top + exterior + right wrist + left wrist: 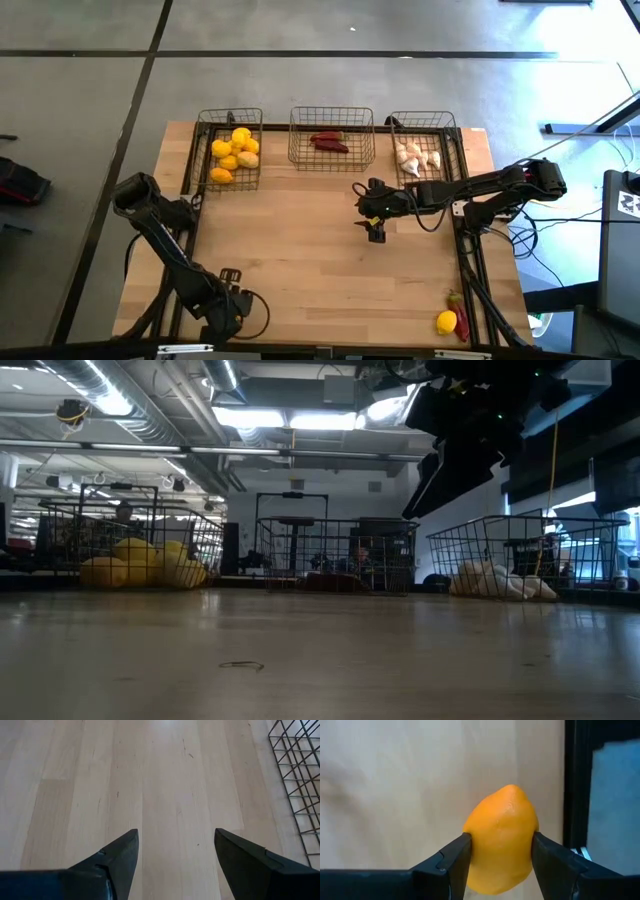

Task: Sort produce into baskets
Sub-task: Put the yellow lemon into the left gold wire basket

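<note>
Spanning most of the high view: table [300,260], pale wood planks, grain running left to right.

Sitting in a row along far edge: three dark wire baskets, sides open grid.
- left basket [230,112]: lemons [238,152] heaped, yellow, some deeper orange-yellow; axes mixed, no common direction.
- middle basket [332,108]: chilies [330,142], dark red, slim, long axes roughly left-right across the basket.
- right basket [422,114]: garlic [415,155], whitish bulbs bunched together; pointing cannot tell.

Reaching in from the right side: right claw [176,840], over bare wood mid-table, near side of the middle and right baskets, fingers spread wide, nothing between them.

Moving at near-left corner: left claw [501,847], clamped on held lemon [502,837].
- held lemon: long axis in line with the fingers, tapered nub pointing away from the wrist.
- pinched across its short axis, one finger on each flank.
- skin orange-yellow, finely dimpled, slight gloss.
- hidden under the arm in the high view; from the wrist view, over wood beside a dark frame member.

Lying at near-right corner:
- loose lemon [446,322], yellow, near table edge; nub direction too small to tell.
- loose chili [460,325], just beside that lemon on its outer side, red with a greenish end, long axis roughly near-to-far, green end toward the baskets.
</note>
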